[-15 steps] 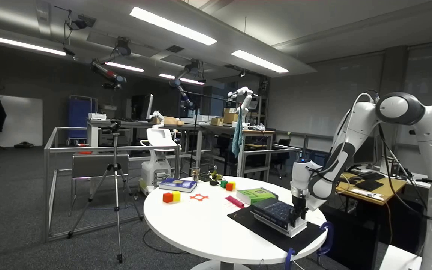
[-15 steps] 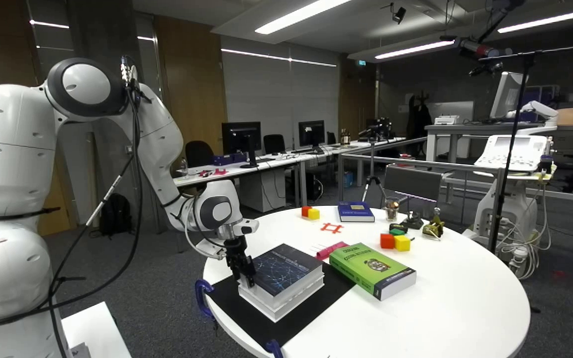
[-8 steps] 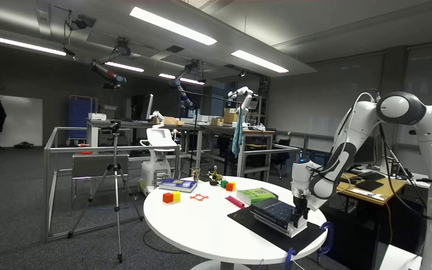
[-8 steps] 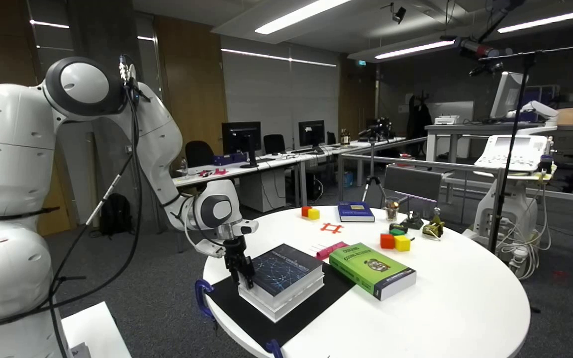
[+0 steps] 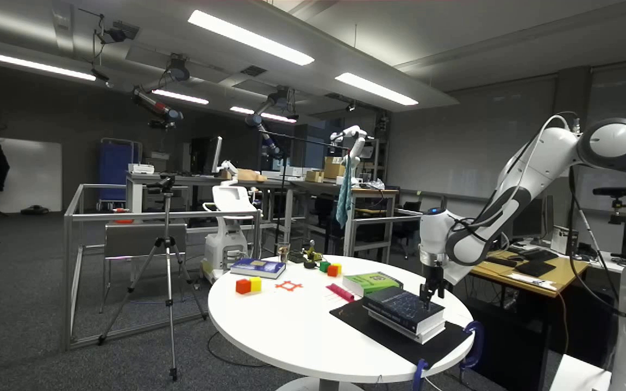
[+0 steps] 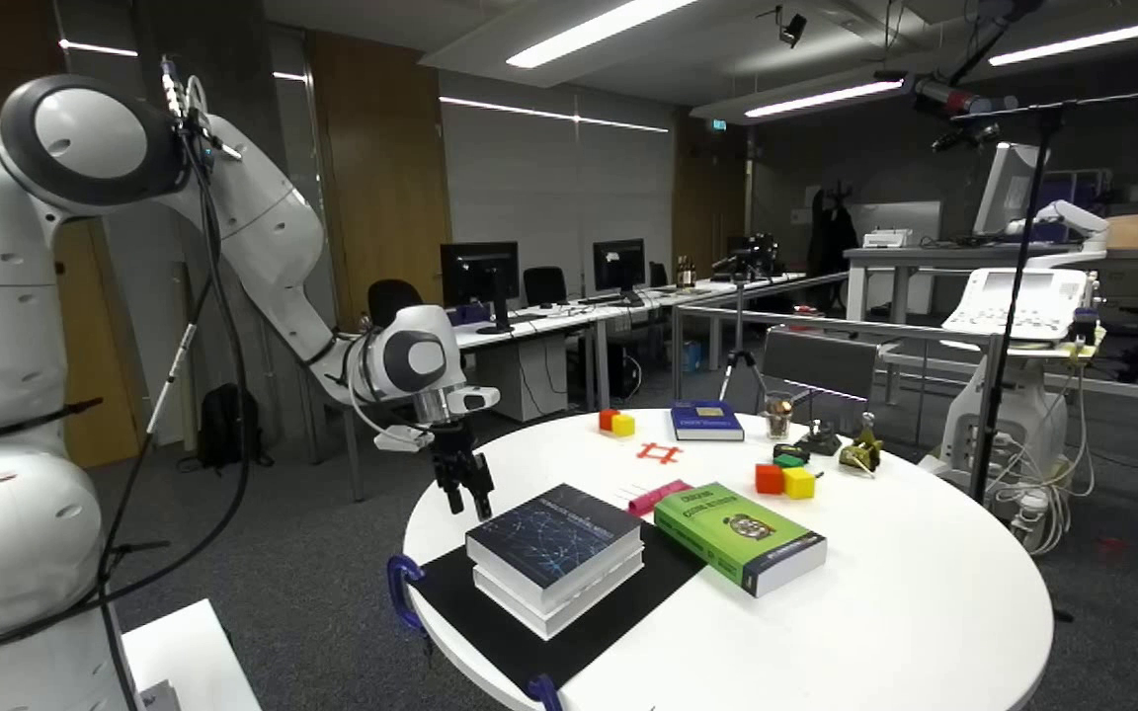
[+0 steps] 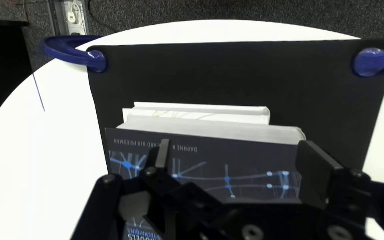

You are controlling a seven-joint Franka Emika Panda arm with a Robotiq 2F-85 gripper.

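Observation:
My gripper (image 6: 470, 510) is open and empty, with its fingers spread wide. It hangs just above the near end of a dark blue book (image 6: 554, 533) with a network pattern on its cover. In the wrist view the gripper (image 7: 233, 148) lies over the same book's cover (image 7: 232, 160); nothing is between its fingers. The dark book lies flat on a white book (image 7: 198, 115), slightly offset from it. In an exterior view the gripper (image 5: 432, 298) overlaps the stack's near end. The stack rests on a black mat (image 5: 354, 321).
Blue clamps (image 7: 75, 53) fix the mat to the round white table (image 5: 286, 336). A green book (image 6: 739, 533) and a pink cylinder (image 6: 661, 496) lie beside the stack. Farther off are a blue book (image 6: 706, 422), an orange frame (image 6: 659, 452), coloured cubes (image 6: 783, 481) and a glass (image 6: 777, 415).
The gripper has risen and drawn back from the near end of the stack, where its fingers were lower against the books. The books have not visibly moved.

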